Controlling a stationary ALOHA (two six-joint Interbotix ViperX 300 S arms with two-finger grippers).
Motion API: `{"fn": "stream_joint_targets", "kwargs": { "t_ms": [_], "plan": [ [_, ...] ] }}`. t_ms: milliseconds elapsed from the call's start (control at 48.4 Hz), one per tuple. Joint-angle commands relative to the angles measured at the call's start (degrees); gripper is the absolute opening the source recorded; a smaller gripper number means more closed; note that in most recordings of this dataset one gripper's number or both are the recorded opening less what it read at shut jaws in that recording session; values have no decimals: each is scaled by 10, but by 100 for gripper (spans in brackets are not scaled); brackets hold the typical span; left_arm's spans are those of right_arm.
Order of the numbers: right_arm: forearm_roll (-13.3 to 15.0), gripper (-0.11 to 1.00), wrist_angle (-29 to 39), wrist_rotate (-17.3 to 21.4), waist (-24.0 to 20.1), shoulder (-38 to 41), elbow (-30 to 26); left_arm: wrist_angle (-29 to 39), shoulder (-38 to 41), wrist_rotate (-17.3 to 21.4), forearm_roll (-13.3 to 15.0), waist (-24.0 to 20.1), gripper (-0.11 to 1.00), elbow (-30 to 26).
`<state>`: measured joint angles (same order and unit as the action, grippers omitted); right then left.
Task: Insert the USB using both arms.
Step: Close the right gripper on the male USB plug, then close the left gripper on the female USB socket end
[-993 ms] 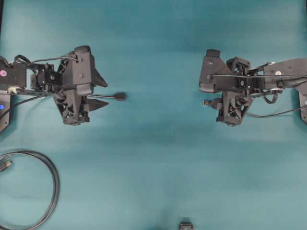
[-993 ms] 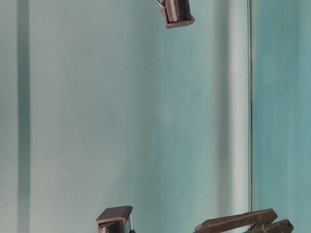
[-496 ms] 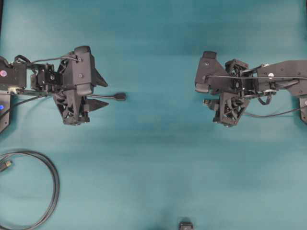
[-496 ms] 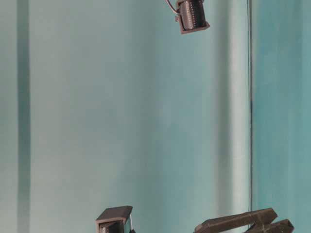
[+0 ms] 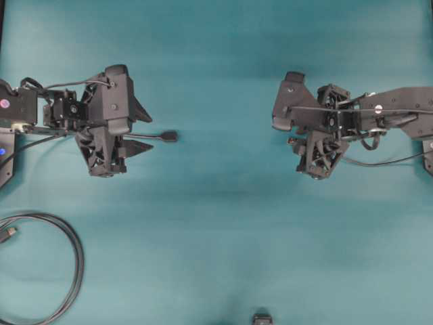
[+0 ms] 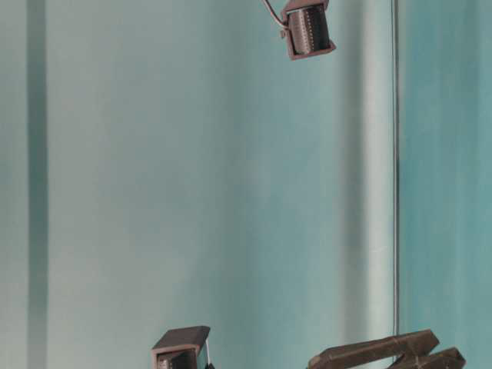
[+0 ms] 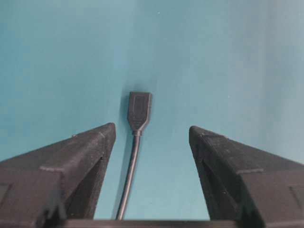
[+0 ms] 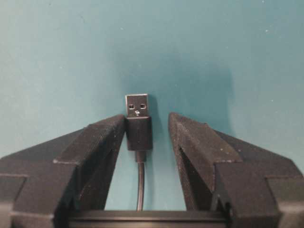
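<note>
Two hands, two cable ends, nothing gripped yet. Right hand spread astride thin dark grey USB plug with silvery metal tip; plug lies flat on teal counter, long axis running between fingers, left finger touching or nearly touching plug body, right finger apart. Left hand spread wider, black rounded socket on thin cable just beyond fingertips, same axis. Overhead: socket at left, well apart from right hand; plug tips face each other. Likely next: right closes on plug.
</note>
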<state>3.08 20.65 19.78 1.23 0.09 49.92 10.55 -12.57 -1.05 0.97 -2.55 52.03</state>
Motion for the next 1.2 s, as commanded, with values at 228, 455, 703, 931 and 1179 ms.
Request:
{"fn": "stream_joint_targets", "kwargs": {
  "t_ms": [228, 455, 703, 931, 1179],
  "plan": [
    [2, 44, -4, 3, -24, 20, -4, 11, 5, -4, 1, -2, 79, -9],
    [2, 35, -2, 5, -32, 24, -2, 11, 11, -4, 1, -2, 79, -13],
    [2, 35, 3, 5, -40, 23, -4, 15, 17, -4, 1, -2, 79, -14],
    [2, 35, 25, 4, -42, 12, -16, 13, 54, -3, 1, -3, 79, -29],
    [2, 35, 38, 4, -42, -2, -17, 17, 108, -1, 1, -13, 79, -54]
  ]
}}
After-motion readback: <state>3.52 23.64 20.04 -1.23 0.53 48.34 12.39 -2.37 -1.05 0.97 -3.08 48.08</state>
